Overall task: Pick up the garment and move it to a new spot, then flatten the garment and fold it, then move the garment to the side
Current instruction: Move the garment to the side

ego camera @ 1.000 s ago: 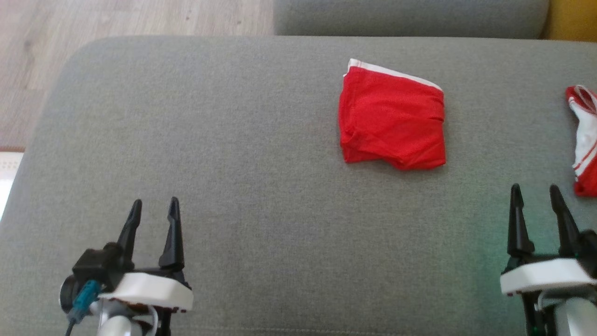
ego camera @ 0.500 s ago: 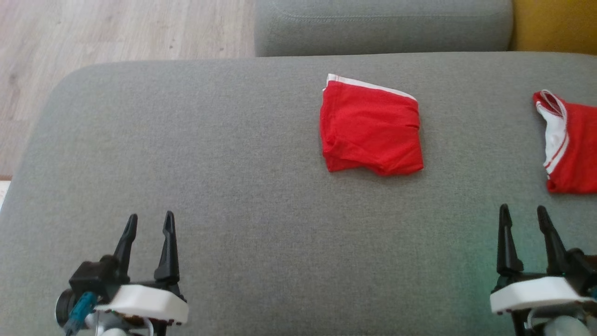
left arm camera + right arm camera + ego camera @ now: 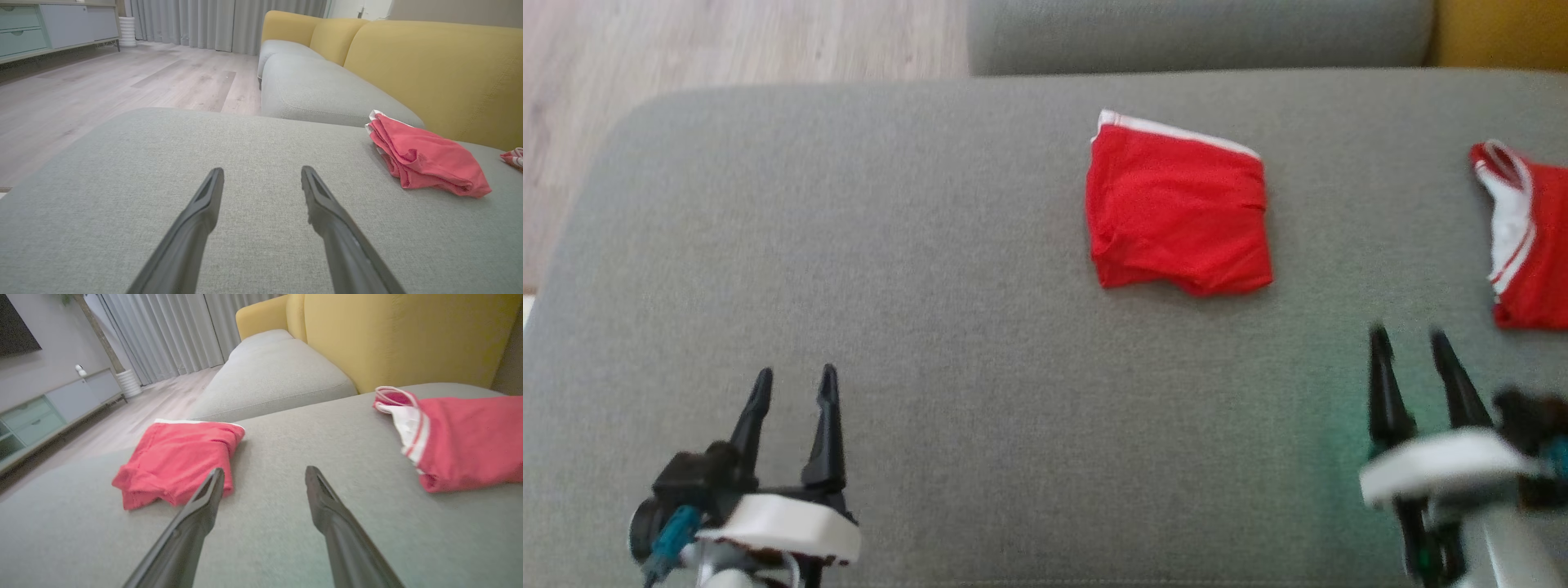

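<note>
**Right gripper eased forward, empty, between two red garments**

The grey seat cushion (image 3: pixel 931 286) took up most of the head view, with a second grey cushion (image 3: pixel 1201 33) beyond it, wood floor (image 3: pixel 727 41) at the upper left and the yellow backrest (image 3: pixel 429 69) behind. There was no basket, bin or other container in view. Everything lay straight on the cushion.

The folded red shorts (image 3: pixel 1178 208), white band along the far edge, lay right of the cushion's middle. They looked tidy enough that I judged their folding already done. A red-and-white garment (image 3: pixel 1531 245) lay at the cushion's right edge, cut off by the frame. It sat looser, its white-trimmed opening toward the shorts and well apart from them.

Over the last second the whole head view had shifted, so the camera had moved and the clothes themselves had not. Measured against the shorts, the right gripper (image 3: pixel 1408 335) had crept forward and a little left, and it was blurred with motion. Its fingers were spread wide and held nothing, pointing at bare cushion between the two garments. The left gripper (image 3: pixel 795 372) had kept its place at the lower left, fingers likewise apart and empty over bare fabric.

That suggested a fresh reach was beginning, probably for the folded shorts, though which piece it aimed at I could not tell.
</note>
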Controlling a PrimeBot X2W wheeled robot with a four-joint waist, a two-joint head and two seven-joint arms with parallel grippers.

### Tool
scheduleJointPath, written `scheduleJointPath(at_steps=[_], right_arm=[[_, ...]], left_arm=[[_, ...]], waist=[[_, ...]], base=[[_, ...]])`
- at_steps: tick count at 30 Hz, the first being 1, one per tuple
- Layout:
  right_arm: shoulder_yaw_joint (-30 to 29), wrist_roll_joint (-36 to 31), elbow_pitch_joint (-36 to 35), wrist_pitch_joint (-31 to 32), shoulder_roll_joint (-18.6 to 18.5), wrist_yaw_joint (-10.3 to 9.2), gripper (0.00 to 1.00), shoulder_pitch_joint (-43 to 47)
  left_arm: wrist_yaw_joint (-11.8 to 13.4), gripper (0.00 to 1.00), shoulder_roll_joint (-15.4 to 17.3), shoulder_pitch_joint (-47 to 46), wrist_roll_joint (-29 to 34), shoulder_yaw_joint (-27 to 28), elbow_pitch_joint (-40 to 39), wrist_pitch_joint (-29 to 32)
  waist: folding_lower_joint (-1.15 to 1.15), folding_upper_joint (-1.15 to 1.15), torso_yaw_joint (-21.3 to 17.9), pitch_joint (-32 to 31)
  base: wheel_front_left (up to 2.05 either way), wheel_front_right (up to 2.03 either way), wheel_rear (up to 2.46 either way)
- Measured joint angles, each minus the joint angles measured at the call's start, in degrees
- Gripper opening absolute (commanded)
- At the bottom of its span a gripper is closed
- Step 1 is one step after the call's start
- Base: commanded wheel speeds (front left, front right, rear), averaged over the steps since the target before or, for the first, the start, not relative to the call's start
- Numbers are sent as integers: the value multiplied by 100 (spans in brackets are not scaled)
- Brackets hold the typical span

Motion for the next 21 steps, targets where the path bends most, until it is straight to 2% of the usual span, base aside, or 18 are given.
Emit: scheduleJointPath(at_steps=[6, 8, 13, 21], right_arm=[[210, 826, 108, 1301, -154, 0, 100, -1411], [270, 822, 323, 1735, -280, 0, 100, -1880], [2, 922, 1116, 2725, -213, 0, 100, -2687], [-817, 795, 2359, 3311, -104, 0, 100, -3538]], left_arm=[[0, 100, 0, -306, -101, -297, -69, 0], [0, 100, -1, -466, -119, -407, -71, 0], [10, 100, -1, -721, -227, -666, -86, 0], [65, 100, -11, -881, -271, -865, -74, 0]], waist=[[0, 0, 155, 447], [1, 0, 236, 598], [2, 0, 490, 956], [0, 0, 870, 1302]], base=[[0, 0, 0], [0, 0, 0], [0, 0, 0], [0, 0, 0]])
